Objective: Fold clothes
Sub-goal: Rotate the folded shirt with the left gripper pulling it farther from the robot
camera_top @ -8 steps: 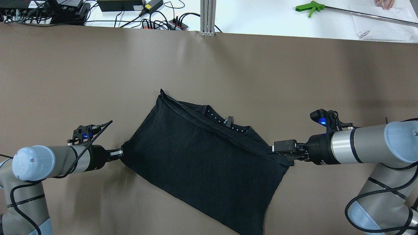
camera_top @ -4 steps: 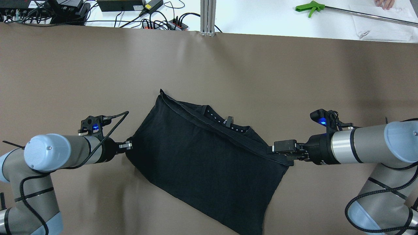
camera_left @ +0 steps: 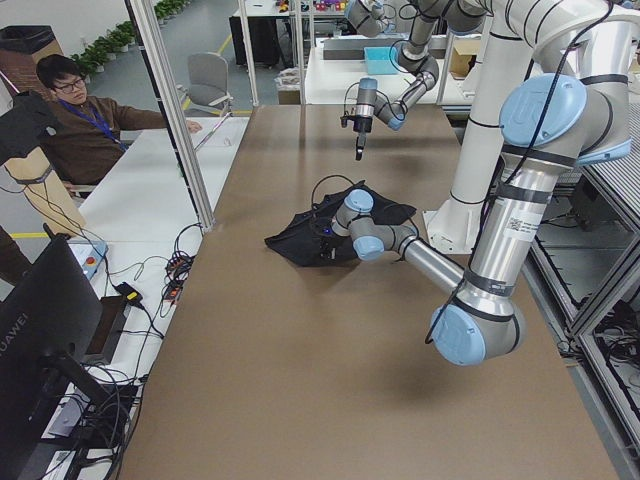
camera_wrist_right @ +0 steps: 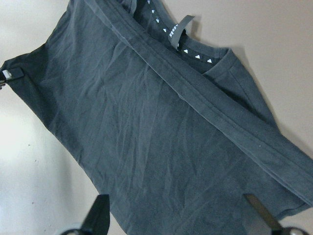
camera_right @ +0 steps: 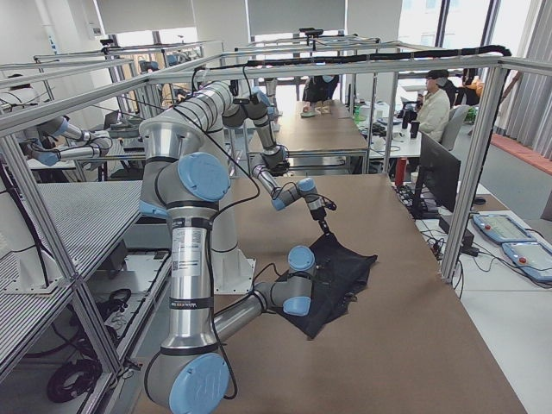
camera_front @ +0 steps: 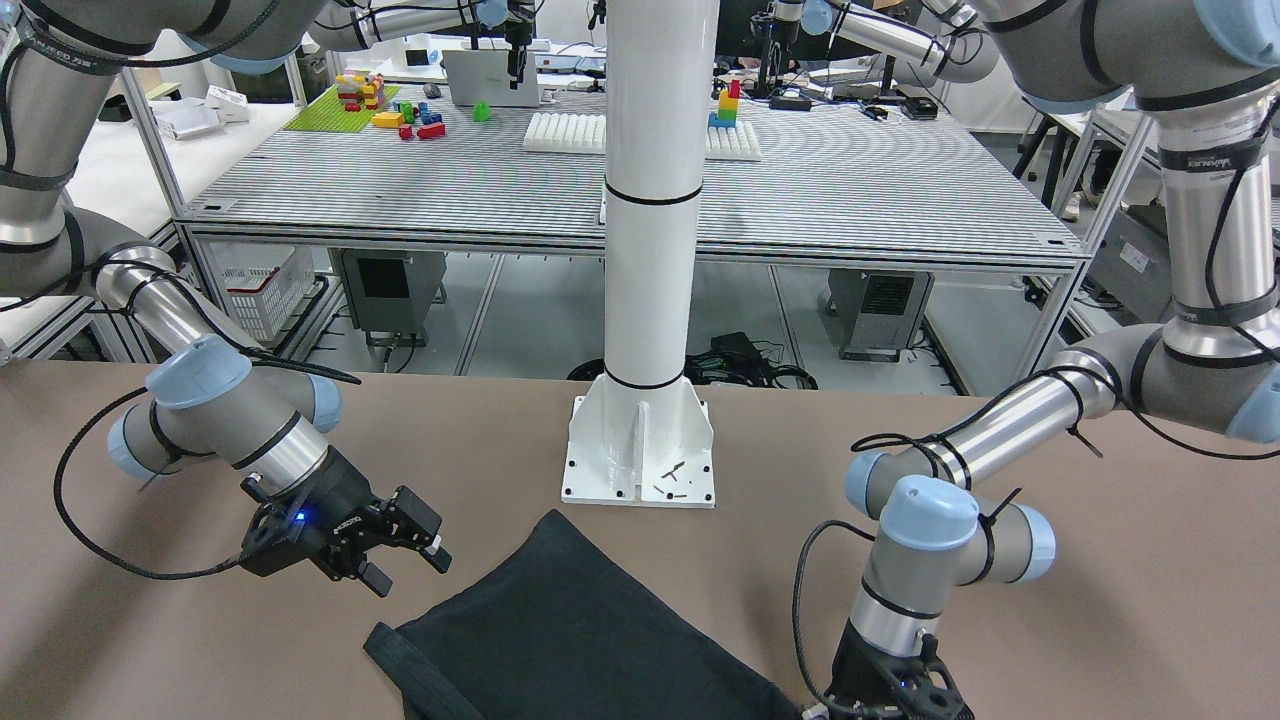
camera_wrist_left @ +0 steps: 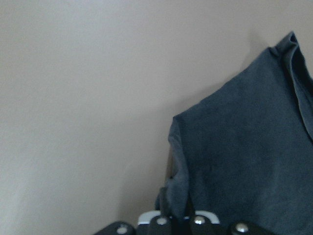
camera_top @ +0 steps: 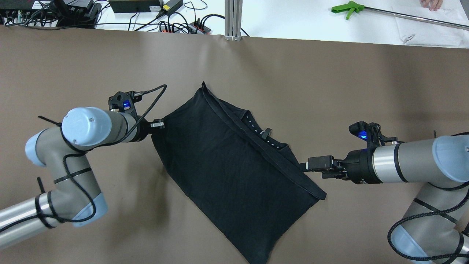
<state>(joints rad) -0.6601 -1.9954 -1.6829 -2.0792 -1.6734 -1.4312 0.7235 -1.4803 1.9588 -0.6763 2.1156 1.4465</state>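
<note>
Overhead exterior shows my left gripper (camera_top: 158, 124) clamped on a corner of the black shirt (camera_top: 227, 165), which lies slanted mid-table (camera_top: 110, 66), presumably to swing it straight for folding, while my right gripper (camera_top: 304, 167) hovers spread wide beside its hem band (camera_top: 256, 145), holding nothing.

2 arms, left arm (camera_top: 78, 134) & right arm (camera_top: 410, 163): silver-grey tube links, pale-blue joint caps, black rings at the seams. A black braided cable (camera_top: 150, 99) runs along each, held w/ black zip ties. Black cam mount w/ blue LED (camera_top: 362, 136) at 12 o'clock of each wrist. Left gripper (camera_top: 159, 124) & right gripper (camera_front: 410, 568): black, black-tipped. White pedestal (camera_front: 650, 300), 2 black bands, bolted foot plate at 6 o'clock.
</note>
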